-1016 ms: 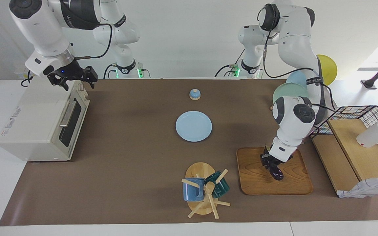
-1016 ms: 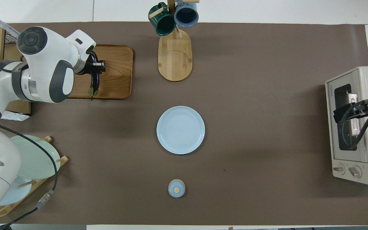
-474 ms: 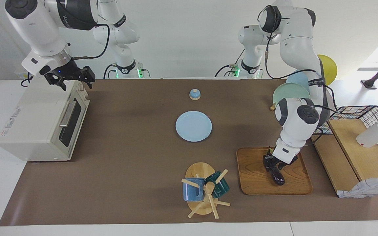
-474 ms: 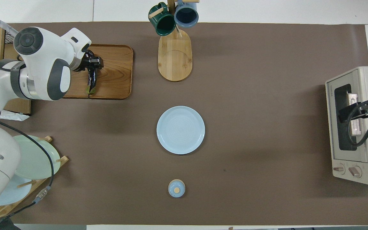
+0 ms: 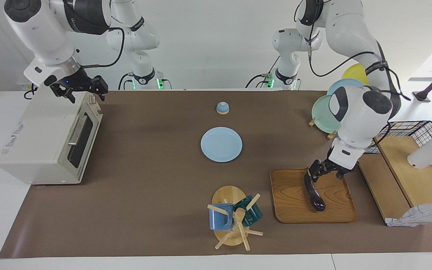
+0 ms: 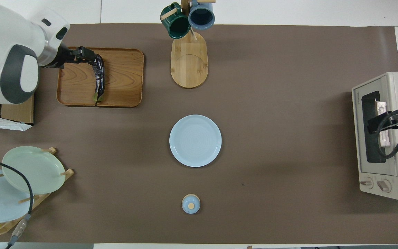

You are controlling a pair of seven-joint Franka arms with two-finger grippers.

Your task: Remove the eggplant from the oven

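Note:
The dark purple eggplant (image 5: pixel 314 195) (image 6: pixel 99 76) lies flat on the wooden tray (image 5: pixel 294 204) (image 6: pixel 124 84) at the left arm's end of the table. My left gripper (image 5: pixel 324 171) (image 6: pixel 78 55) hovers open over the tray, well above the eggplant's middle, and holds nothing. The cream-white oven (image 5: pixel 39 142) (image 6: pixel 392 86) stands at the right arm's end with its dark glass door closed. My right gripper (image 5: pixel 85 93) (image 6: pixel 384 122) hangs open above the oven's top front edge.
A pale blue plate (image 5: pixel 221 144) lies mid-table, with a small blue lid (image 5: pixel 222 108) nearer the robots. A mug tree (image 5: pixel 234 219) with two mugs stands beside the tray. A plate rack (image 5: pixel 324 110), a wire basket (image 5: pixel 418 129) and wooden boards (image 5: pixel 407 168) crowd the left arm's end.
My left gripper opened, let go of the eggplant and rose off it. The eggplant now rests on the tray. The right gripper stayed still over the oven.

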